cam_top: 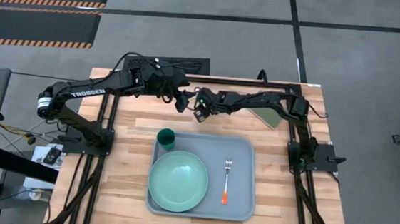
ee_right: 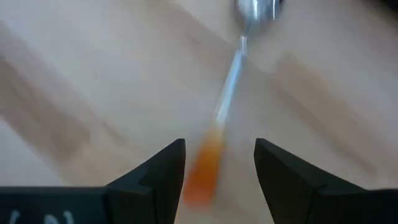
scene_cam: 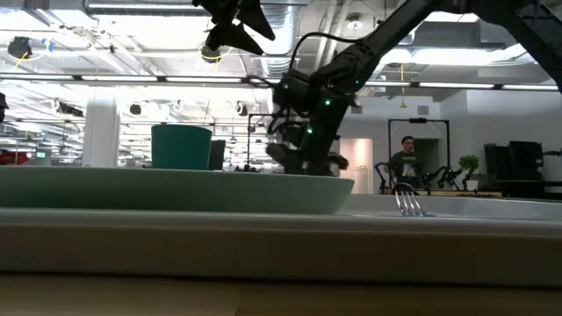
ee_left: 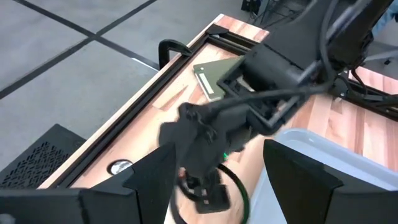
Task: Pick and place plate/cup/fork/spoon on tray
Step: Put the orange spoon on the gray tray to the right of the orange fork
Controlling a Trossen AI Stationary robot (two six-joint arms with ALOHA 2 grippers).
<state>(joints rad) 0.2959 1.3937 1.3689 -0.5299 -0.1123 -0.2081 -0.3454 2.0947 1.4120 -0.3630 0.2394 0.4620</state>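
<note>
The pale blue-grey tray (cam_top: 239, 201) lies at the table's near middle. On it are the mint-green plate (cam_top: 178, 182), the dark teal cup (cam_top: 166, 138) at its far left corner, and the fork (cam_top: 227, 180). The spoon (ee_right: 227, 87) lies on the bare wood beyond the tray. My right gripper (ee_right: 219, 165) is open just above it. Its fingers stand on either side of the orange handle (ee_right: 202, 171), and the silver bowl (ee_right: 255, 7) points away. In the high view the right gripper (cam_top: 201, 112) hides the spoon. My left gripper (cam_top: 181, 102) is open and empty, high above the table.
A small green-grey flat rectangle (cam_top: 267, 116) lies on the wood at the far right, under the right arm. The two grippers only look close together in the high view; the left one is much higher. A person (scene_cam: 406, 162) stands in the room behind the table.
</note>
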